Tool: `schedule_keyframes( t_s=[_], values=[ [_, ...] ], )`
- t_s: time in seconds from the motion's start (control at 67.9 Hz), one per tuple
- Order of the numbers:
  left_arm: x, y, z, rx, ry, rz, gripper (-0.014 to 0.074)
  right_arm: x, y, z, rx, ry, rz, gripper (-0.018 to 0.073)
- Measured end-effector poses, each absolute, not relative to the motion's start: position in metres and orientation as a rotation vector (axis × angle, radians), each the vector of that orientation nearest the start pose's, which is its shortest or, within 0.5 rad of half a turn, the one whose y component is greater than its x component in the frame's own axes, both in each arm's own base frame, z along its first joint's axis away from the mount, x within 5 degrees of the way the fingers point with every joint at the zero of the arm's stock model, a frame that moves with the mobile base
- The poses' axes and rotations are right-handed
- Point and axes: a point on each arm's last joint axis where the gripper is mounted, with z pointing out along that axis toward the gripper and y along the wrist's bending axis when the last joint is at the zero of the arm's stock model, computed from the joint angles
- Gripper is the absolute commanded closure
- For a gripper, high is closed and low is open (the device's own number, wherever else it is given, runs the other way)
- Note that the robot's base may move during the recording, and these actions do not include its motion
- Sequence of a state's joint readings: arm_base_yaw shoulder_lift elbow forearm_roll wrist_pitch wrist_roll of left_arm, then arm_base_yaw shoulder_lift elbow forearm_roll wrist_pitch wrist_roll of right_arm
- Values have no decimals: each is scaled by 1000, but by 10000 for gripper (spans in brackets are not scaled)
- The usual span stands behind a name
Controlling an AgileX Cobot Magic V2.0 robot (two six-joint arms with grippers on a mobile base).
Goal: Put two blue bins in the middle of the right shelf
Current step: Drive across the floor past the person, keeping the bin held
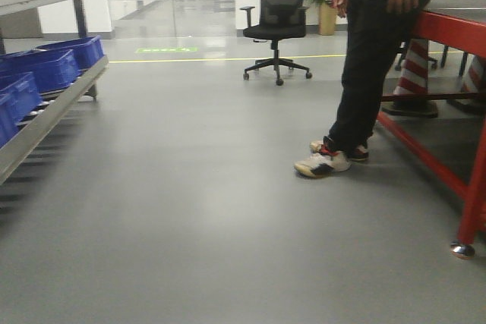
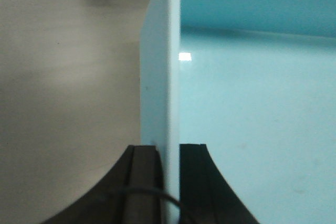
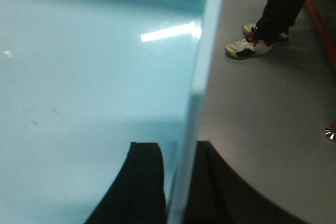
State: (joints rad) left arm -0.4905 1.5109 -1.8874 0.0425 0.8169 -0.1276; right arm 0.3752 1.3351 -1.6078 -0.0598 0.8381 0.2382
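A light blue bin is held between both arms and fills the wrist views. In the left wrist view my left gripper (image 2: pixel 169 148) is shut on the bin's left wall (image 2: pixel 163 66), one finger outside and one inside. The bin's empty floor (image 2: pixel 252 103) lies to the right. In the right wrist view my right gripper (image 3: pixel 181 148) is shut on the bin's right wall (image 3: pixel 206 56), with the bin's inside (image 3: pixel 79 77) to the left. Neither the held bin nor the grippers show in the front view. More dark blue bins (image 1: pixel 45 66) sit on a shelf rack (image 1: pixel 45 115) at the left. The right shelf is out of view.
A person in black trousers (image 1: pixel 372 58) leans on a red-framed table (image 1: pixel 456 32) at the right; their shoes (image 1: pixel 323 162) rest on the grey floor. The table leg's foot (image 1: pixel 462 249) is near right. An office chair (image 1: pixel 277 20) and striped cones (image 1: pixel 414 73) stand farther back.
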Motion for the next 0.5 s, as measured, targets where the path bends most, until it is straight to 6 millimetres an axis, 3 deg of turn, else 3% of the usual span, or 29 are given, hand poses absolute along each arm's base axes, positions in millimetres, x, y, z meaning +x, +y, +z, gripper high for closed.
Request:
schedule_keyframes(
  t_s=[0.501],
  values=[
    [285, -149, 508, 357, 1907, -364, 707, 261, 99, 474, -155, 2056, 311, 712]
  ],
)
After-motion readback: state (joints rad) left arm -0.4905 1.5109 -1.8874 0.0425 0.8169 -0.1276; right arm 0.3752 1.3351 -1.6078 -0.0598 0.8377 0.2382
